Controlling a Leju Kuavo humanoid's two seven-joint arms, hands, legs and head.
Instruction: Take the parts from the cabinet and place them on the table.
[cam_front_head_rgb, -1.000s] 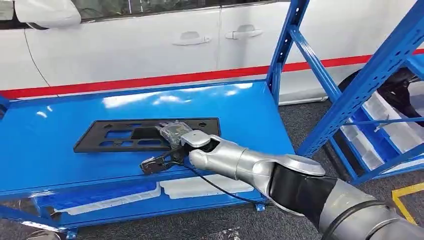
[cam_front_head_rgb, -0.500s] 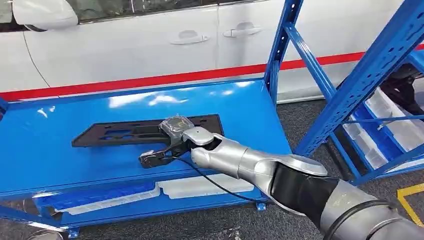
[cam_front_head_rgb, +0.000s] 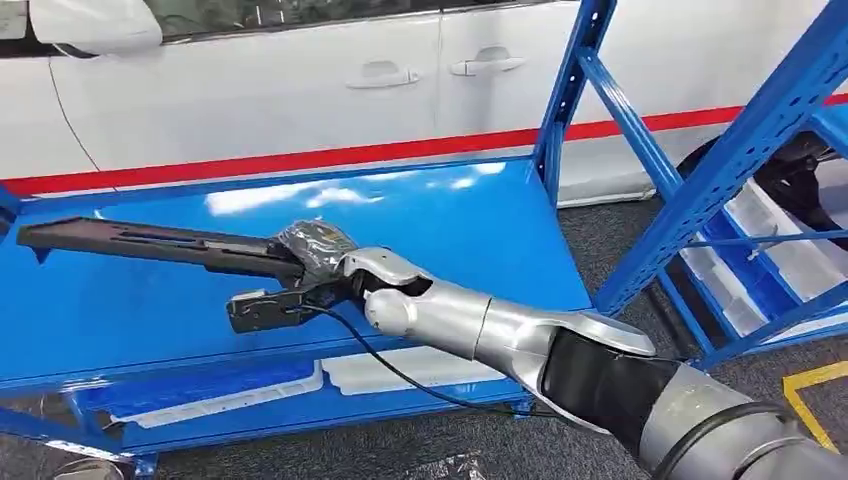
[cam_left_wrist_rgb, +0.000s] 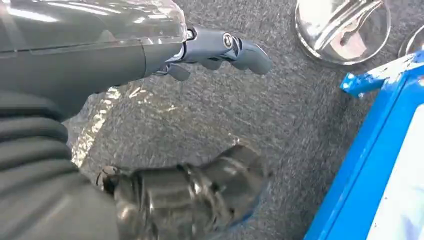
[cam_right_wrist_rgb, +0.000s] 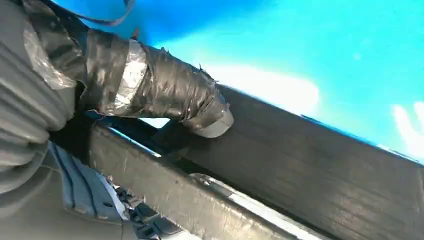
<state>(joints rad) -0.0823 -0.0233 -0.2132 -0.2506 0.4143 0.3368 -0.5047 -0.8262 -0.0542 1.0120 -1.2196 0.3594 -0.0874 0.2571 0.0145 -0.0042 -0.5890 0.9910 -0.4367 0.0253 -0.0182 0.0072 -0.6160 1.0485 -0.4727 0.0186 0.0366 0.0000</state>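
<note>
Robot's right hand (cam_front_head_rgb: 300, 268) grips a long, flat black plastic part (cam_front_head_rgb: 150, 242), a plate with cut-out openings, at its near end. Half a second ago the part lay flat on the glossy blue shelf (cam_front_head_rgb: 470, 225) of the metal rack; now it is raised off the surface and tilted nearly edge-on to the head view, its far end reaching toward the shelf's left side. The right wrist view shows the thumb (cam_right_wrist_rgb: 170, 92), wrapped in grey tape, pressing on the part's dark ribbed face (cam_right_wrist_rgb: 320, 175), with blue shelf behind. That lift suggests the pick-up has succeeded and the carry to the table comes next; the table itself cannot be made out. Because the part is long and held at one end, it may swing or catch on the blue upright (cam_front_head_rgb: 565, 95) when drawn out. The left hand (cam_left_wrist_rgb: 220, 47) hangs over grey carpet, holding nothing, fingers loosely extended. A white car with a red stripe (cam_front_head_rgb: 300, 158) along its side stands behind the rack. No brand, label or readable writing appears on the part, the rack or the car.
</note>
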